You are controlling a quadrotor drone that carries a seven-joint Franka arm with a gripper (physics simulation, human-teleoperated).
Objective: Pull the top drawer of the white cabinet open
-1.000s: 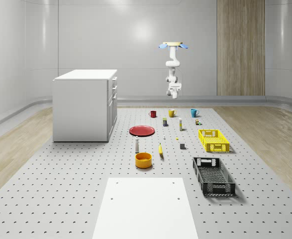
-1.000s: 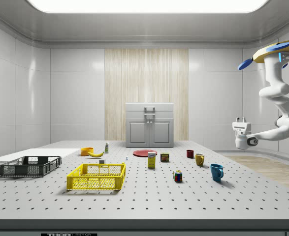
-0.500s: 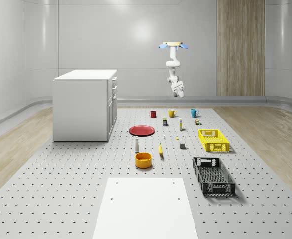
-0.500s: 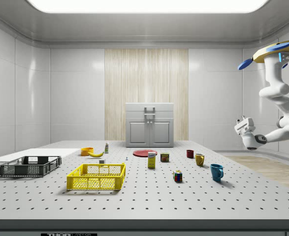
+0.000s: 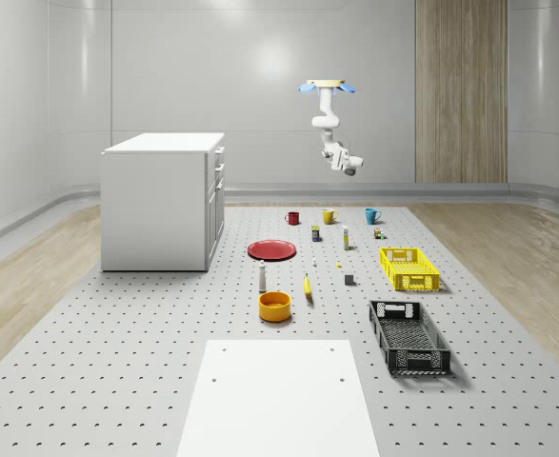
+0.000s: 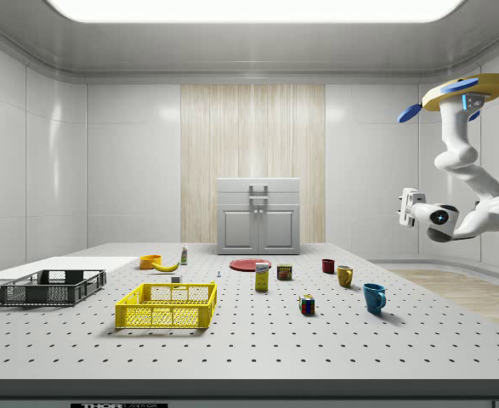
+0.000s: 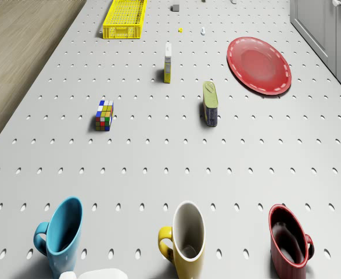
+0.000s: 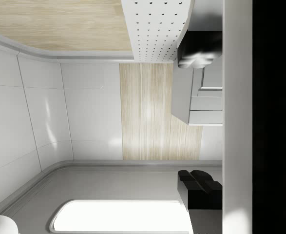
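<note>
We see the drone (image 6: pixel 475 87) hovering high, arm (image 6: pixel 463 170) bent below w/ elbow folded, wrist turned sideways, gripper (image 6: pixel 405 209) held approx. level, mid-air.

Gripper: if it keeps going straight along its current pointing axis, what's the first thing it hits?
Probably the wood-panelled back wall. In the side view the gripper points about level past the cabinet toward it, at roughly top-drawer height, with open air between. The drone hovers beyond the mugs. Depth alignment is uncertain.
</note>
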